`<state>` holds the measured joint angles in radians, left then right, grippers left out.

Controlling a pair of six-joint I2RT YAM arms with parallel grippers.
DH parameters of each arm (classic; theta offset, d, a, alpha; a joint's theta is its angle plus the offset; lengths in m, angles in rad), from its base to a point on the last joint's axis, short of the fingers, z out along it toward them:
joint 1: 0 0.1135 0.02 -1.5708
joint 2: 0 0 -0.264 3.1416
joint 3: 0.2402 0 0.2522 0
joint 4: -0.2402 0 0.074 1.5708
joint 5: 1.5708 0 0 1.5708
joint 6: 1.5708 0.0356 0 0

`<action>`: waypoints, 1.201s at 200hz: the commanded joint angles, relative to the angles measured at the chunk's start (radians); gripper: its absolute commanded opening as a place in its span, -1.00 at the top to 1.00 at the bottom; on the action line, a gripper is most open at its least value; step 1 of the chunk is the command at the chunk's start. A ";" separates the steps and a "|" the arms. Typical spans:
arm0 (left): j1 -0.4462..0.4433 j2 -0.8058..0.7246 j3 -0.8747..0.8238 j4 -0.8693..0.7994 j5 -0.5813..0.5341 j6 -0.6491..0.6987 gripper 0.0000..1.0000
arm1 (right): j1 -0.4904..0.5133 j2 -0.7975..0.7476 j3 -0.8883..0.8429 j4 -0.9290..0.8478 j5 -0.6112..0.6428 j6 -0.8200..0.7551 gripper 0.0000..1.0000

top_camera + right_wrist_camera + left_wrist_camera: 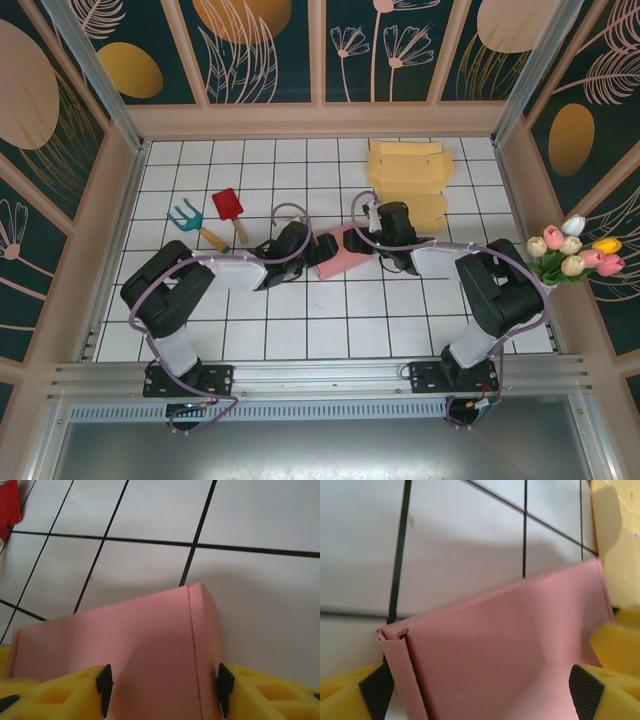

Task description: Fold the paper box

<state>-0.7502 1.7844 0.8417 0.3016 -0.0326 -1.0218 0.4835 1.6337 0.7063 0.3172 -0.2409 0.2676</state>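
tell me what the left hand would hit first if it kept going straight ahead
Most likely the pink paper box, which already sits right between the fingers of the left hand.

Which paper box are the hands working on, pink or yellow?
The pink paper box in the middle, between the left hand and right hand. The yellow paper boxes lie flat, stacked at the far right, untouched.

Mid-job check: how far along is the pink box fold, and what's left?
Done: the pink box shows one side panel creased along a fold. In hand: the open left gripper and the right gripper straddle it from opposite ends; whether the right one pinches is unclear. Left: it looks largely folded, with the walls raised and the lid over, so only the end flaps seem to need pressing shut.
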 commanded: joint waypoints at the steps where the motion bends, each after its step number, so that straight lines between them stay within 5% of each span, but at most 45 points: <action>1: 0.063 0.041 0.113 -0.053 0.065 0.094 -0.83 | 0.009 0.009 0.013 0.083 -0.054 0.053 -0.17; 144: 0.454 0.241 0.460 -0.256 0.099 0.219 -0.85 | 0.036 0.439 0.477 0.268 -0.050 0.277 -0.04; 181: 0.518 0.258 0.484 -0.281 0.138 0.226 -0.85 | 0.058 0.442 0.477 0.312 -0.038 0.300 -0.03; 240: 0.497 0.070 0.262 -0.175 0.166 0.151 -0.84 | 0.112 0.305 0.372 0.250 0.138 0.224 -0.14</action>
<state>-0.2325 1.9656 1.1862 0.0803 0.1070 -0.8310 0.5819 2.0453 1.1252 0.5915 -0.2062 0.5407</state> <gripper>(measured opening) 0.926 0.558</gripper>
